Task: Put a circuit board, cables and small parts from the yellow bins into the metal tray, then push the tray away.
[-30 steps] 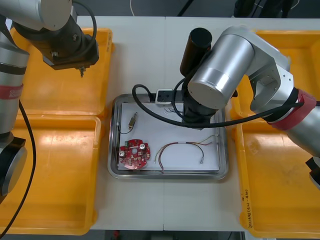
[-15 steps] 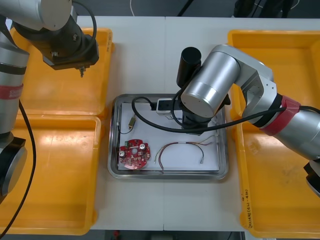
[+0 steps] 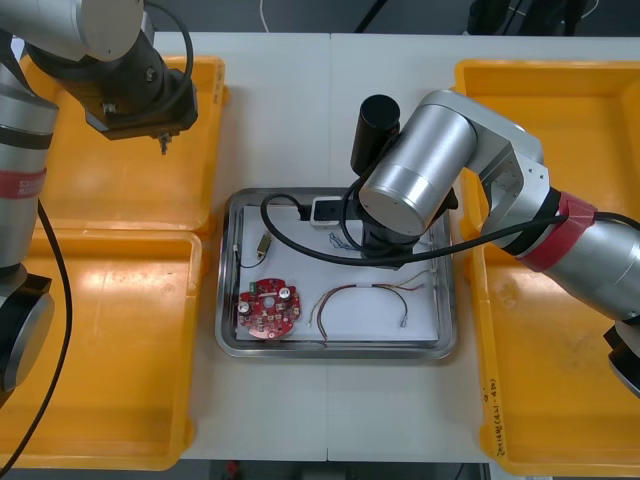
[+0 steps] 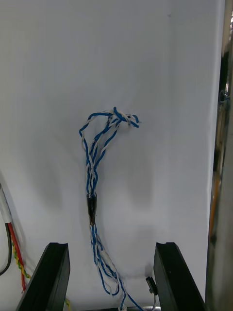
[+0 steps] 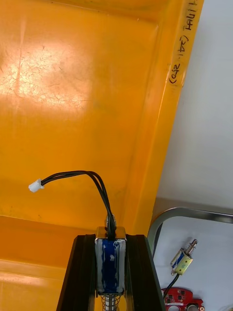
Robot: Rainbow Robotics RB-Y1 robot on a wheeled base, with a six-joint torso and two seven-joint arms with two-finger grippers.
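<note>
Four yellow bins [image 3: 110, 330] flank the table in the front view, two at each side, with the metal tray [image 3: 338, 352] between them. The left gripper [image 3: 161, 140] hangs over the far bin on the robot's left. The right arm [image 3: 425, 170] reaches across the tray's far half and covers its own gripper. On the tray's white floor lie a round red circuit board [image 3: 268, 308] near the left corner closest to the robot, a red and yellow cable [image 3: 362, 292] curved beside it, and a small metal part [image 3: 263, 243] with a black lead farther back on the left.

From the right wrist, the right gripper [image 4: 110, 277] hovers low over that white floor, its fingers standing wide apart and gripping nothing. A twisted blue and white cable [image 4: 94, 160] lies flat on the floor, one end running in between the fingers. The red and yellow cable shows just outside one finger.

From the left wrist, the left gripper's fingers are clamped on a blue-bodied small metal part [image 5: 110, 260], whose black lead curls up to a white plug [image 5: 34, 185] above the bin's floor. Past the bin's wall shows a corner of the tray, with the other small metal part and an edge of the circuit board inside.
</note>
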